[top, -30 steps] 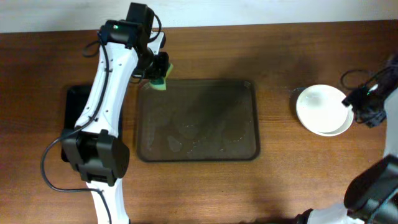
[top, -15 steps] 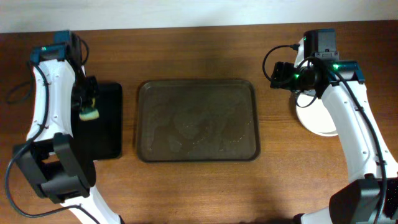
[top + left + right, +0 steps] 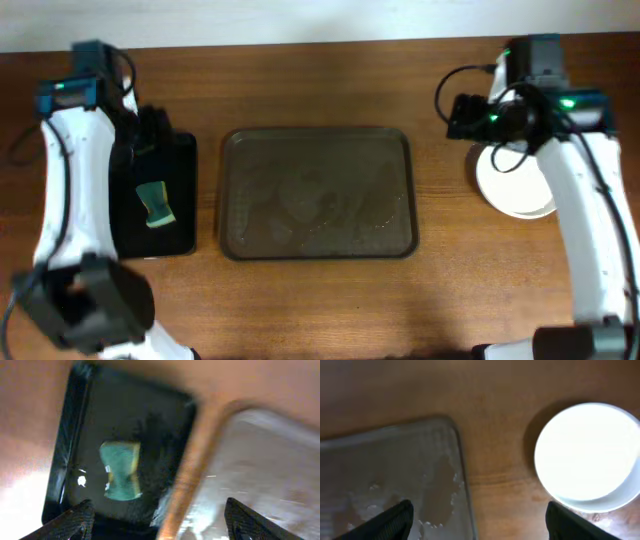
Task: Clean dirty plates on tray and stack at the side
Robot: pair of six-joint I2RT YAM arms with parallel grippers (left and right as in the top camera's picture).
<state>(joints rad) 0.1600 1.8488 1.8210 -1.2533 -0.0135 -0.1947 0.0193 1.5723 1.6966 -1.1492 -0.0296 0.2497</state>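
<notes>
The tray point(image 3: 318, 135) lies mid-table with wet smears and no plates on it; it also shows in the left wrist view point(image 3: 265, 470) and the right wrist view point(image 3: 390, 475). The plates point(image 3: 510, 185) sit stacked on the table to its right, white on top point(image 3: 585, 450), with a paler rim peeking out below. My right gripper point(image 3: 462, 115) hovers open between tray and stack point(image 3: 480, 525), holding nothing. My left gripper point(image 3: 150, 127) is open point(image 3: 160, 527) above the far end of the small black tray. A green-and-yellow sponge point(image 3: 156, 203) point(image 3: 120, 477) lies loose there.
The narrow black tray point(image 3: 182, 160) point(image 3: 150, 425) stands left of the big tray, a strip of bare wood between them. The right arm's body crosses above the plate stack. The table's back edge meets a white wall.
The left gripper carried the sponge from the big tray's corner to the black tray and opened; the sponge now lies there. The right arm swung in from the far right to beside the plates.
</notes>
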